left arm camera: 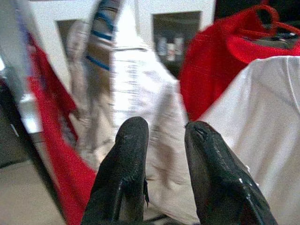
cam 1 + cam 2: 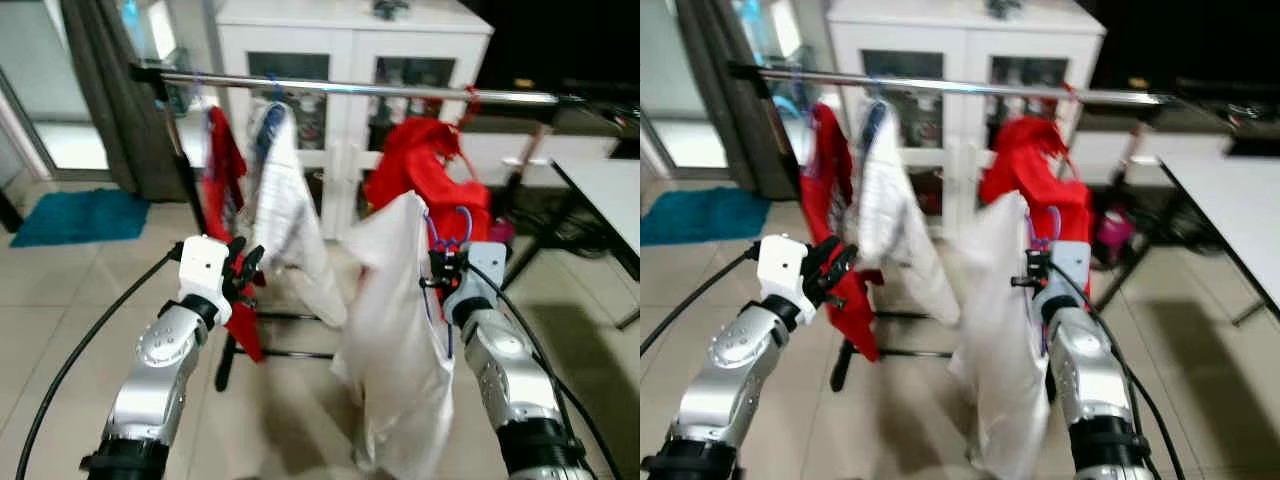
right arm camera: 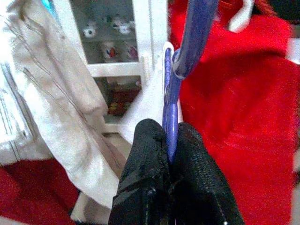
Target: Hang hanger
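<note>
A blue hanger (image 3: 187,47) carrying a white garment (image 2: 395,340) is pinched in my right gripper (image 3: 171,131), which is shut on it. The hanger's hook (image 2: 452,232) rises just above that gripper (image 2: 440,268), well below the metal rail (image 2: 400,90) of the clothes rack. On the rail hang a red garment (image 2: 222,160) at the left, a white one (image 2: 285,200) beside it and a red one (image 2: 425,160) at the right, behind the held garment. My left gripper (image 2: 245,265) is open and empty in front of the left-hand clothes, its fingers (image 1: 129,154) apart.
A white glass-door cabinet (image 2: 340,40) stands behind the rack. A table (image 2: 610,190) juts in from the right, a dark curtain (image 2: 110,90) and a teal mat (image 2: 75,215) are at the left. The rack's base bar (image 2: 290,352) lies on the tiled floor.
</note>
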